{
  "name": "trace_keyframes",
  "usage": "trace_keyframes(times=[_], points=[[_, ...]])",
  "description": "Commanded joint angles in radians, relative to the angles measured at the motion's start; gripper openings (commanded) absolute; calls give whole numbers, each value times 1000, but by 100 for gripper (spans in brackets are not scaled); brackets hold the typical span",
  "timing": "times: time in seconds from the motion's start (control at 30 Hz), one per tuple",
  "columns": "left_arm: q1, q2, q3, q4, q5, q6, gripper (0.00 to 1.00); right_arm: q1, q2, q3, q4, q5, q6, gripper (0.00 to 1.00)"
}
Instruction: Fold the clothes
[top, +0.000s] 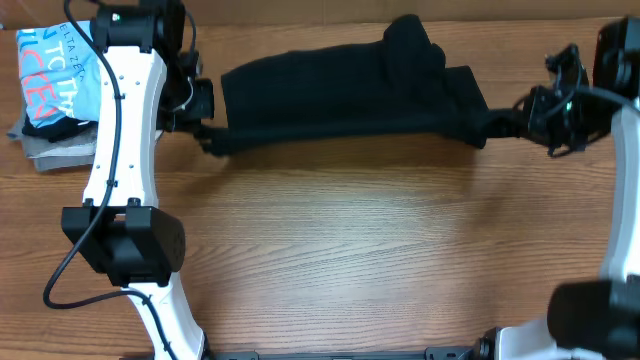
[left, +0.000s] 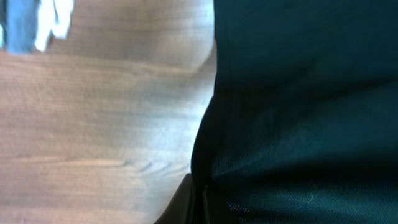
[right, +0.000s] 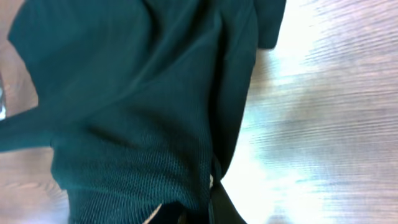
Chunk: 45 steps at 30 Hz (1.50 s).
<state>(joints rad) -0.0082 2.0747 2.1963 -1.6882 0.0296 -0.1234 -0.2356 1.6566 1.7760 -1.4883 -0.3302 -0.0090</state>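
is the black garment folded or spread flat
Folded, roughly: the black garment is held up by one edge between left claw and right claw, bunched toward one end.

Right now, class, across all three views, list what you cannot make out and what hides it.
Left wrist: jaws in view on the black garment's edge, but picture blurred.
Right wrist: jaws buried under the same fabric, grip unclear.
Overhead: light blue shirt lettering cut by the left arm.
Overhead: garment's layers too dark to separate.
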Motion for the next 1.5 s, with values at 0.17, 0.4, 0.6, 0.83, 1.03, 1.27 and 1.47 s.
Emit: trace_keyframes(times=[0.17, 0.4, 0.6, 0.83, 1.03, 1.27, 1.47], points=[[9, -139, -211, 0, -37, -24, 4, -13, -357, -457, 137, 85, 66, 4], [-39, -182, -472, 93, -37, -85, 4, -35, -378, -621, 125, 86, 71, 4], [-61, -209, -672, 207, -37, -147, 4, -61, -378, -665, 114, 87, 165, 4], [-60, -282, -824, 349, -38, -238, 4, -61, -377, -665, 126, 87, 220, 4], [-59, -335, -846, 403, -49, -251, 4, -61, -377, -665, 132, 87, 247, 4], [-56, -395, -846, 387, -84, -252, 4, -61, -378, -665, 141, 94, 275, 4], [-56, -432, -854, 365, -93, -251, 4, -61, -389, -698, 145, 94, 268, 4]])
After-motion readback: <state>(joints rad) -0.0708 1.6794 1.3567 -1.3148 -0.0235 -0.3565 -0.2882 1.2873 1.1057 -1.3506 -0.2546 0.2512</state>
